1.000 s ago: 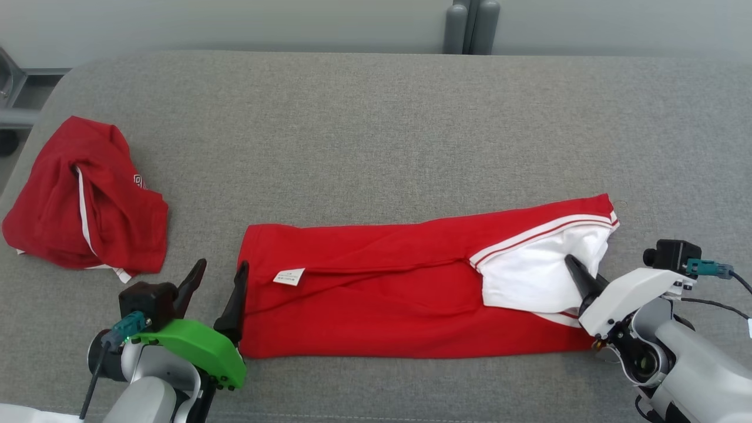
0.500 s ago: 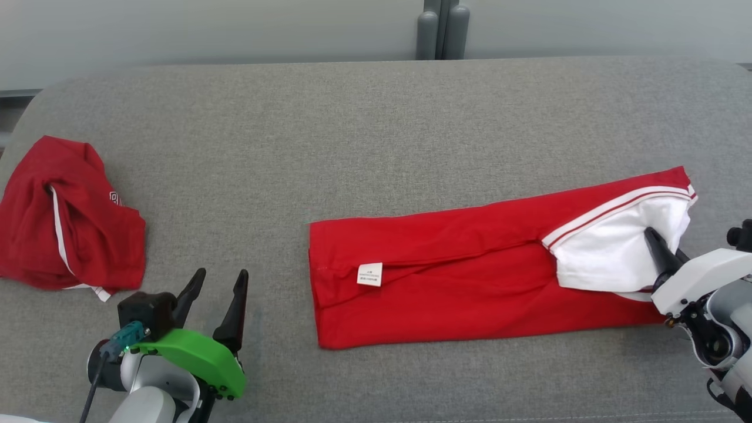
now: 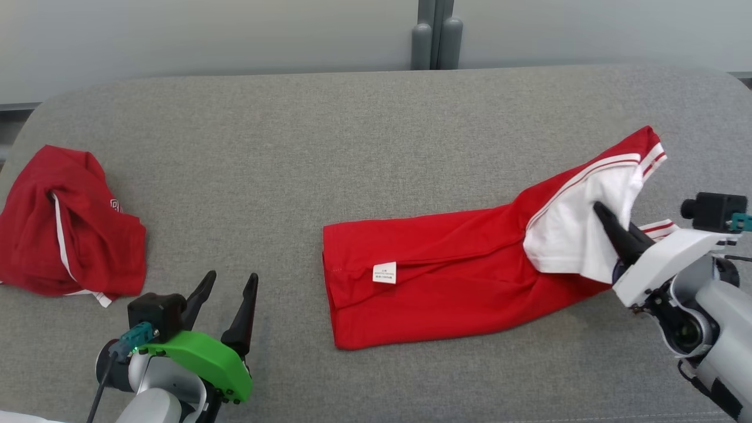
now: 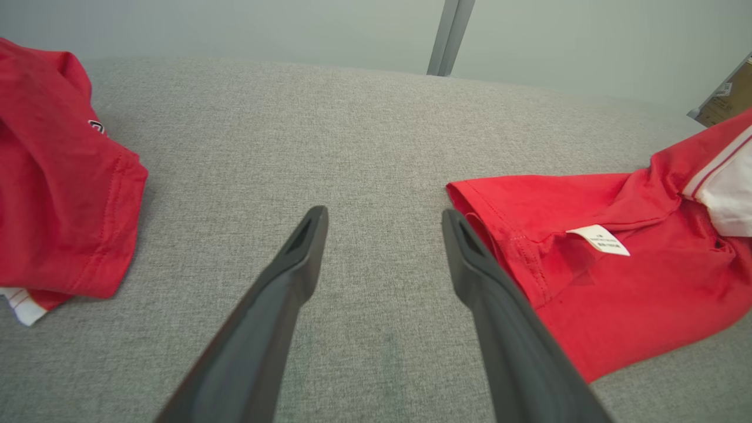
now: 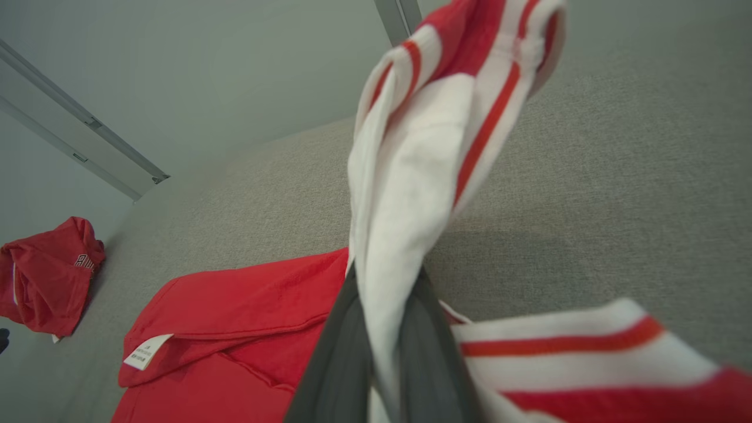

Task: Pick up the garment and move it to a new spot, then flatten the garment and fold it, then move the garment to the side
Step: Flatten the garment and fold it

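The garment [image 3: 458,282] is red and folded into a long band on the grey table [image 3: 352,147], with a white care tag [image 3: 385,272] near its left end. Its right end, white with red stripes [image 3: 581,223], is lifted off the surface. My right gripper [image 3: 605,214] is shut on that white cloth, which in the right wrist view hangs up between the two fingers [image 5: 341,358] of that gripper [image 5: 388,282]. My left gripper [image 3: 231,277] stands open over bare table, just left of the garment's left end [image 4: 617,276], with nothing between its fingers [image 4: 383,214].
A second red garment [image 3: 64,235] lies crumpled at the table's left edge [image 4: 53,176] [image 5: 47,276]. A grey post [image 3: 435,35] stands against the wall behind the table. A brown box corner [image 4: 722,100] shows at the far right.
The right gripper has dragged the garment to the right, away from the left gripper, and raised its white end off the table. The head camera has also shifted. The left gripper stays open.
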`<state>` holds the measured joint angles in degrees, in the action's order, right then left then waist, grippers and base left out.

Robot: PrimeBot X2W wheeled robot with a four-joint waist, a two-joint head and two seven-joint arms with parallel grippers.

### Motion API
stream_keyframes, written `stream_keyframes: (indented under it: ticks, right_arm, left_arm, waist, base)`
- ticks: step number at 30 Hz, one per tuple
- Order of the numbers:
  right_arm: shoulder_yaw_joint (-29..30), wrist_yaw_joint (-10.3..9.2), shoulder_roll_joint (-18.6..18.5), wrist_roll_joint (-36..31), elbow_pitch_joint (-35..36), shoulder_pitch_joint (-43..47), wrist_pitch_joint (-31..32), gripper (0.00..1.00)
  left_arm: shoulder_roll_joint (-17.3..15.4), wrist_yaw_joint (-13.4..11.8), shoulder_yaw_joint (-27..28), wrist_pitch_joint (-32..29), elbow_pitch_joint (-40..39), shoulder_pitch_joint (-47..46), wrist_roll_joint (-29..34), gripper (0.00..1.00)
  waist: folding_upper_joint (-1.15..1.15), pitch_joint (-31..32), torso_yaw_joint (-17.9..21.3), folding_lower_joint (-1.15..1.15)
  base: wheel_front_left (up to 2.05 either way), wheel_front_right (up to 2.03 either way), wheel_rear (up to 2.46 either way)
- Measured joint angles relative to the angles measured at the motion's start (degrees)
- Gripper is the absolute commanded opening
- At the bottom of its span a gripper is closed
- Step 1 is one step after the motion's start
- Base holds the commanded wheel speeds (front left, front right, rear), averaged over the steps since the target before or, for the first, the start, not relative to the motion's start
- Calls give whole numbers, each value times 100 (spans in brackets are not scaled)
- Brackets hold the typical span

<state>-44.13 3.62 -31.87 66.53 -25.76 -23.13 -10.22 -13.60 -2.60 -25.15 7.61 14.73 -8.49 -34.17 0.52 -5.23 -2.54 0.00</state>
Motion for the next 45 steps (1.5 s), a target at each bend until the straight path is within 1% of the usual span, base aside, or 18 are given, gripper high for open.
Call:
stream_keyframes:
  ticks: [5,12,20,23,26,27,29,31,34,37,39,42,45]
  right_arm:
    - [-288,57,233,-3,514,53,205,0]
    - [-446,43,412,26,999,154,442,0]
    - [-448,-137,815,370,1137,204,628,0]
    - [-474,-304,882,405,1143,265,699,0]
    - [-478,-382,932,408,1135,261,760,0]
    - [-488,-426,983,408,1127,257,784,0]
    - [-534,-433,1090,407,1120,248,834,0]
    - [-558,-482,1185,407,1089,237,842,0]
    - [-619,-619,1229,398,995,197,915,0]
    - [-625,-643,1235,381,904,148,928,0]
    - [-625,-724,1255,312,833,79,926,0]
    - [-556,-778,1327,285,760,0,838,0]
    - [-533,-779,1382,263,725,-23,823,0]
  left_arm:
    - [0,0,-26,-12,13,13,-1,100]
    - [13,-1,-49,-51,12,30,-1,100]
    - [133,-1,-80,-51,13,30,-37,100]
    - [172,-1,-97,-51,12,30,-38,100]
    - [171,-1,-94,-51,16,30,-42,100]
    - [171,-1,-92,-51,16,30,-44,100]
    - [169,-2,-86,-51,19,30,-44,100]
    - [169,-2,-87,-49,19,30,-44,100]
    - [169,-2,-85,-49,25,30,-44,100]
    - [169,-2,-81,-49,45,31,-45,100]
    - [163,-35,-54,-43,58,35,-54,100]
    - [154,-48,-46,-42,59,37,-63,100]
    - [153,-49,-45,-41,58,37,-63,100]
  waist:
    - [0,74,-95,0]
    - [0,126,-291,0]
    - [0,151,-595,0]
    - [0,155,-730,0]
    - [0,153,-865,0]
    - [0,150,-910,0]
    - [0,143,-992,0]
    - [0,133,-1065,0]
    - [0,118,-1160,0]
    - [0,108,-1210,0]
    - [0,101,-1242,0]
    - [0,88,-1259,0]
    - [0,74,-1268,0]
  base:
    - [0,0,0]
    - [0,0,0]
    - [0,0,0]
    - [0,0,0]
    - [0,0,0]
    - [0,0,0]
    - [0,0,0]
    - [0,0,0]
    - [0,0,0]
    - [0,0,0]
    - [0,0,0]
    - [0,0,0]
    - [0,0,0]
